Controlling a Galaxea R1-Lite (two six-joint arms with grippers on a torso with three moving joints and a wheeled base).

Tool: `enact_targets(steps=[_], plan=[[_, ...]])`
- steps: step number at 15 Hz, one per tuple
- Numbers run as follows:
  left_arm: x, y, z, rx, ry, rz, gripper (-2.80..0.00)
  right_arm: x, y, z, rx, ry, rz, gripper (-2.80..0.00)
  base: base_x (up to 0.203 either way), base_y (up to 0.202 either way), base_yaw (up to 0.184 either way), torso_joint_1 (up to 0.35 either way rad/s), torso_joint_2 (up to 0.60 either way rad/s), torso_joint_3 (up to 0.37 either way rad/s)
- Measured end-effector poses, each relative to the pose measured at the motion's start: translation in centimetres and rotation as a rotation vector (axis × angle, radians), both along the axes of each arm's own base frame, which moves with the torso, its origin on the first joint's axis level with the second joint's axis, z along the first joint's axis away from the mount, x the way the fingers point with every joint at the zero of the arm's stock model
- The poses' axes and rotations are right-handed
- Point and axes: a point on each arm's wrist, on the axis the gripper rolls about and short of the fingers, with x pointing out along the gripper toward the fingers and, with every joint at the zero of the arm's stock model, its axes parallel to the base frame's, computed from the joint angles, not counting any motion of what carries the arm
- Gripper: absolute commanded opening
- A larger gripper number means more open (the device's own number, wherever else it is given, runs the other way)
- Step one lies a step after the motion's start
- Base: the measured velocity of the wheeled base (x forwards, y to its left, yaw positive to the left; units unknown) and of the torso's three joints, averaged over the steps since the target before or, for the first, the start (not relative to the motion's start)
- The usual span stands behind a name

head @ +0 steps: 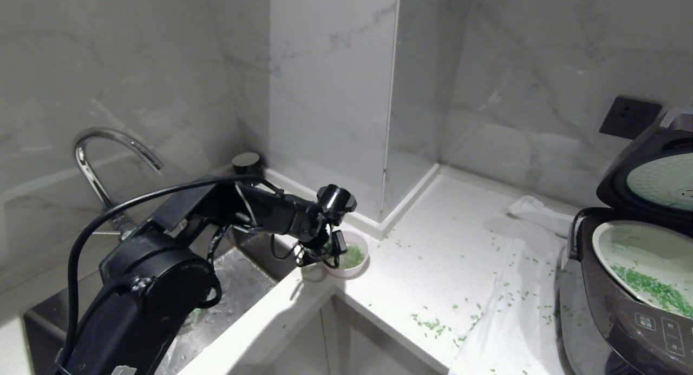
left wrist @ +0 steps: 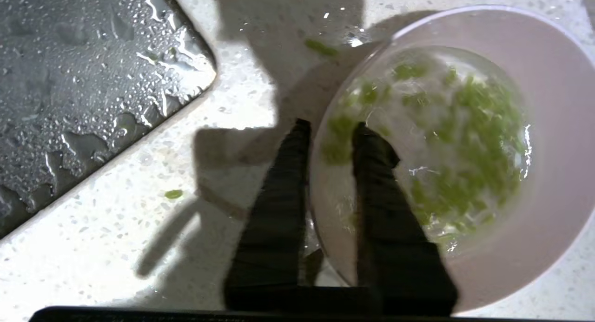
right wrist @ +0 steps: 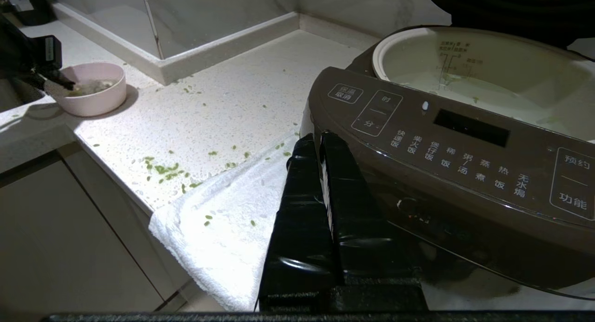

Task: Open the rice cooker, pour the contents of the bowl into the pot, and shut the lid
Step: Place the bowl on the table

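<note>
Two black fingers of left gripper (left wrist: 332,129) slightly parted astride rim of small pale pink bowl (left wrist: 548,141), on white speckled counter (left wrist: 139,247) beside wet steel sink (left wrist: 83,80), well apart from open dark brown rice cooker (head: 622,315). Green grains (left wrist: 465,145) wet; risk: slip, tipping, further spillage. Right gripper (right wrist: 318,143) closed, empty.

1. You are viewing a speckled white stone-like countertop (head: 433,256) with a smooth, lightly glossy finish.
2. You are seeing a matt pink bowl (left wrist: 558,127), smooth, with wet green grains (left wrist: 465,141) glistening inside.
3. You are looking at a metal sink (left wrist: 83,80), beaded with water.
4. You are facing a glossy brown plastic rice cooker (right wrist: 465,173) standing on nubby white cloth (right wrist: 232,229).
5. You are noting a polished chrome faucet (head: 92,158).
</note>
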Motion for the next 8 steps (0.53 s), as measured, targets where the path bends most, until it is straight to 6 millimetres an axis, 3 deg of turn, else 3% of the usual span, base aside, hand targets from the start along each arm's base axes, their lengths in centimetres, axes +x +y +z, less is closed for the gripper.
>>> enact_targets(steps=[4, 8], plan=[[0.2, 0.3, 0.7, -0.015, -0.01, 0.019, 0.0, 0.0, 0.0, 0.0, 0.0, 0.001, 0.0, -2.8, 0.0, 0.0, 0.0, 0.0, 0.0, 0.0], [0.1, 1.4, 3.5, -0.042, -0.048, 0.038, 0.0, 0.0, 0.0, 0.0, 0.0, 0.0, 0.0, -2.8, 0.0, 0.0, 0.0, 0.0, 0.0, 0.0]])
